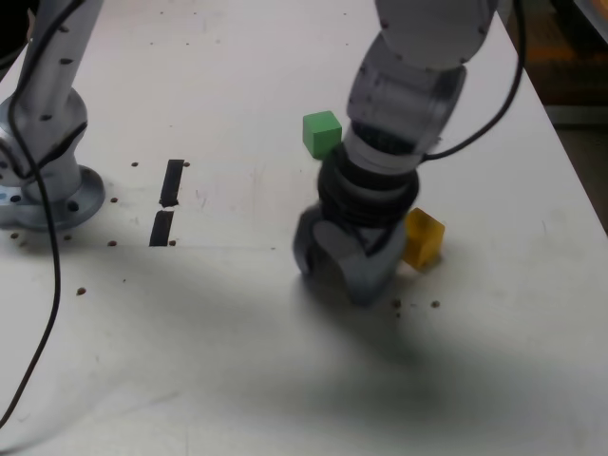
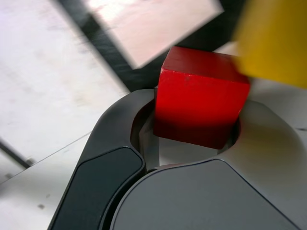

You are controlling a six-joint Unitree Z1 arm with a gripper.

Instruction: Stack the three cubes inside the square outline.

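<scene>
Near the tabletop (image 1: 532, 380)'s middle in the exterior view, the gripper (image 2: 192, 143) is clamped on the red cube (image 2: 201, 103), with the yellow cube (image 1: 423, 239) just beside it, so lifting carelessly could knock that neighbour away from the square outline (image 2: 110, 52).

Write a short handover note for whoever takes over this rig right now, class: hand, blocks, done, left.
Hand: shut on the red block, low over the table.
Yellow block: on the table beside the hand, at the exterior view's right.
Green block: on the table behind the arm, apart.
Square outline: seen from the wrist view only, just beyond the red block, nothing in its visible part.
Done: red block gripped.
Left: nothing stacked yet; all three blocks must go into the outline.
</scene>
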